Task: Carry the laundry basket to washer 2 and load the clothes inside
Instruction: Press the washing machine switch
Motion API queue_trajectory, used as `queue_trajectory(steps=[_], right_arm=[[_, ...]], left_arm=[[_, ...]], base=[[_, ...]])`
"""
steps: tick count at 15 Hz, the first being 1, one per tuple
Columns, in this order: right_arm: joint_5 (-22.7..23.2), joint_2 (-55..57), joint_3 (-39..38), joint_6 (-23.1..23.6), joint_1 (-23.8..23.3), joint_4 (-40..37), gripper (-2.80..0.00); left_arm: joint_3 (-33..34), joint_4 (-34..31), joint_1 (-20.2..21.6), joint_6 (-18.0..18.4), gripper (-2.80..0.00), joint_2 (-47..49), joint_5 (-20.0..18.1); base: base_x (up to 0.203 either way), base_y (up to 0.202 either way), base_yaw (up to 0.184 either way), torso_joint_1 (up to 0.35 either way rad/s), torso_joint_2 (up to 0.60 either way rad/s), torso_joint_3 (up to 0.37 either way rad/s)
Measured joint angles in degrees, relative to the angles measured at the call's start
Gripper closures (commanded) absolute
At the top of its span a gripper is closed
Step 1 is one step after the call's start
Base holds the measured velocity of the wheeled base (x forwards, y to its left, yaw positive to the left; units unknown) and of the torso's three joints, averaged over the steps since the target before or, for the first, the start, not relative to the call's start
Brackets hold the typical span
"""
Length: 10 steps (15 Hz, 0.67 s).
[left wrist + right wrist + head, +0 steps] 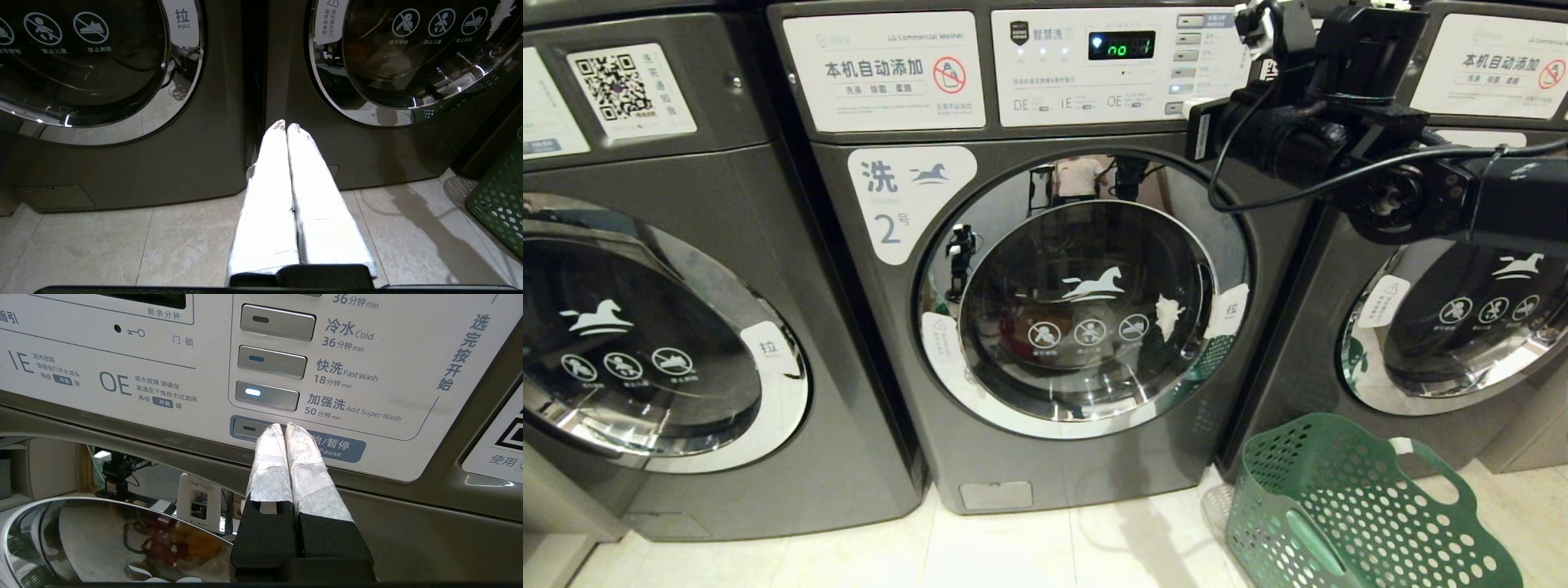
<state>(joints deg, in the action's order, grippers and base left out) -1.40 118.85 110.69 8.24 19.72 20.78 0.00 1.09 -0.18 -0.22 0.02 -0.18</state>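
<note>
- The laundry basket (1347, 510) stands on the tiled floor (1013, 555) at the lower right of the head view, in front of the gap between washer 2 (1054, 457) and the right-hand washer (1445, 327); no garment shows in the part of it that is visible.
- Washer 2 fills the centre, its round door (1086, 294) closed, the "2" label (903, 200) at the door's upper left.
- The clothes (179, 543) seem to show as red and orange shapes behind the glass, though reflections blur them.
- Right gripper (283, 425), fingers pressed together and empty, sits at the start/pause button (249, 428) on the control panel (1119, 65); its arm (1339, 122) crosses the upper right, hiding the panel's edge.
- Left gripper (286, 124), fingers together and empty, hangs low before the seam between the left-hand washer (686, 327) and washer 2.
- The display (1121, 46) glows green.
</note>
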Motion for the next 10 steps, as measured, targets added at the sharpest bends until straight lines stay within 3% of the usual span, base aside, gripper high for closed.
queue_trajectory(steps=[10], right_arm=[[0.30, -0.10, -0.74, -0.41, 0.45, 0.29, 0.00]], left_arm=[[0.00, 0.01, 0.00, -0.01, 0.00, 0.00, 0.00]], base=[[0.000, 0.000, 0.000, 0.000, 0.00, 0.000]])
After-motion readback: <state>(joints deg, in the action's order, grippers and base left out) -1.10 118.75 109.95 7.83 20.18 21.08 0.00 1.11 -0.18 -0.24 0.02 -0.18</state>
